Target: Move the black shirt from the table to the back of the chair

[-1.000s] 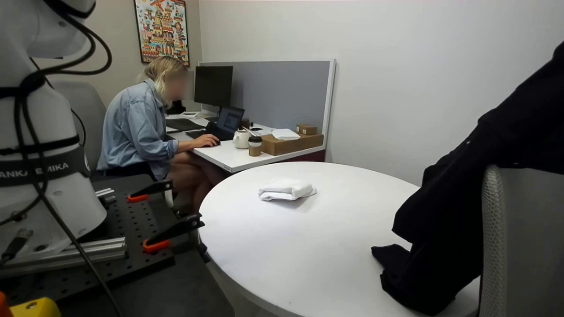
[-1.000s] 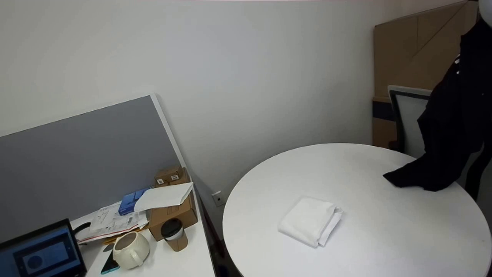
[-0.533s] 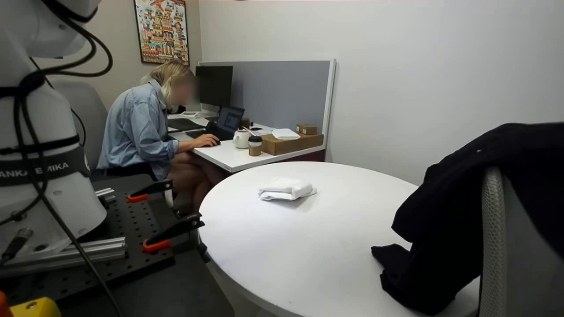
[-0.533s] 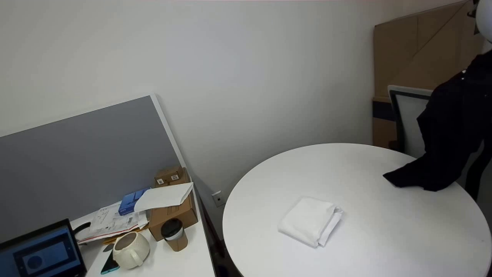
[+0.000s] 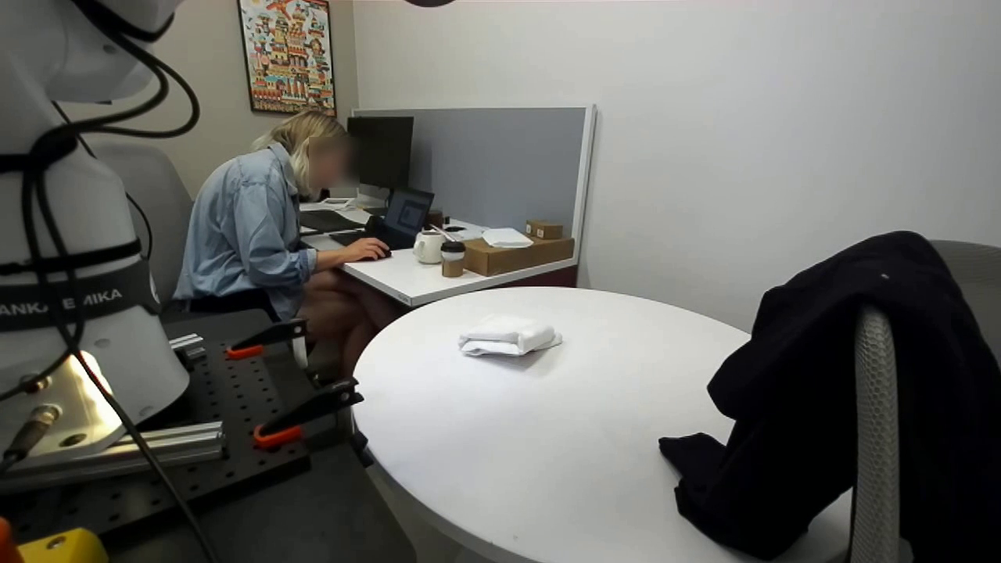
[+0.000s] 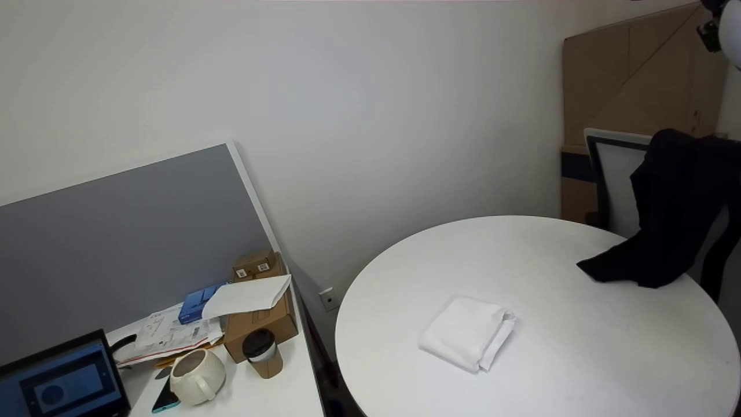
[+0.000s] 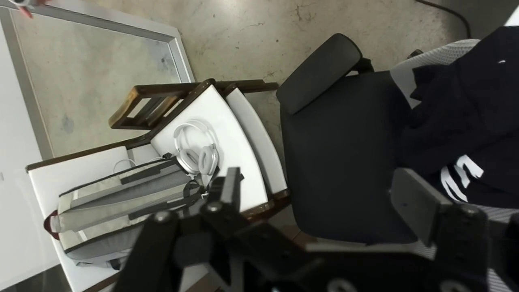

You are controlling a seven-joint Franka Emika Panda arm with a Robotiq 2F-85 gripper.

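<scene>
Gripper (image 7: 318, 180) is spread. Black shirt (image 6: 674, 197) drapes over mesh-backed chair (image 5: 876, 438), apparently touching round table (image 6: 521, 266) at two o'clock in an exterior view.

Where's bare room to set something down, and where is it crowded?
The round table is bare between the folded white cloth and the black shirt, and from the cloth toward the wall. Crowded: the rim by the mesh-back chair, under the shirt's end, and the desk around its mug, lidded coffee cup and cardboard boxes.
</scene>
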